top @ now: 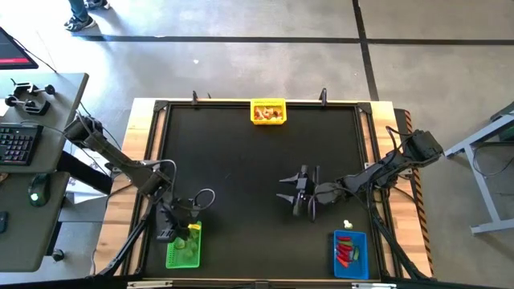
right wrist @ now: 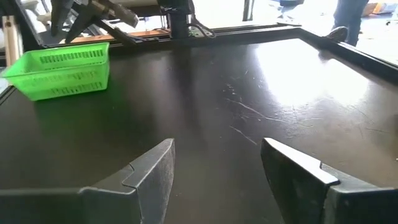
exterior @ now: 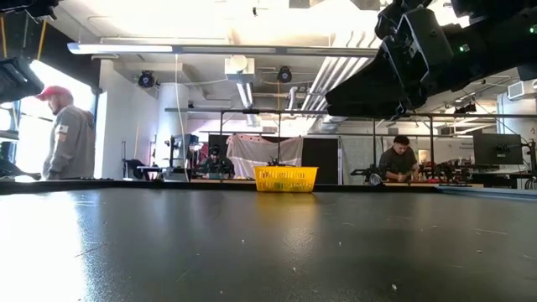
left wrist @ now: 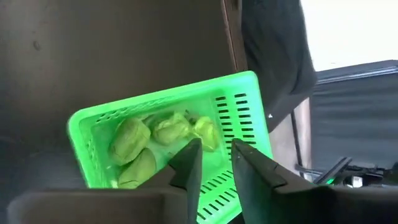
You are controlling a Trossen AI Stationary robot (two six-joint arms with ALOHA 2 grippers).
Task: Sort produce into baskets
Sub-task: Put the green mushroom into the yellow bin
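While the left arm is reaching down over the near left corner of the table, its left gripper (left wrist: pixel 214 167) is hanging just above the green basket (left wrist: pixel 236 106), its two dark fingers (left wrist: pixel 189 165) standing a little apart with nothing between them. Directly below the fingertips, inside that basket, four green vegetable pieces (left wrist: pixel 171 127) are lying bunched together toward one end. The right arm is stretching in from the right edge toward the middle of the table, and the right gripper (top: pixel 303 195) is hovering low over bare mat with its jaws spread wide and empty. Near it, a small whitish piece (top: pixel 348 225) is lying on the mat just beside the blue basket (top: pixel 361 258), which is holding red pieces (top: pixel 345 250). The yellow basket (top: pixel 268 111) is sitting at the far edge with tan pieces inside. The black mat (top: pixel 241 160) is covering the wooden table, and beyond it people are standing and sitting in a workshop room.
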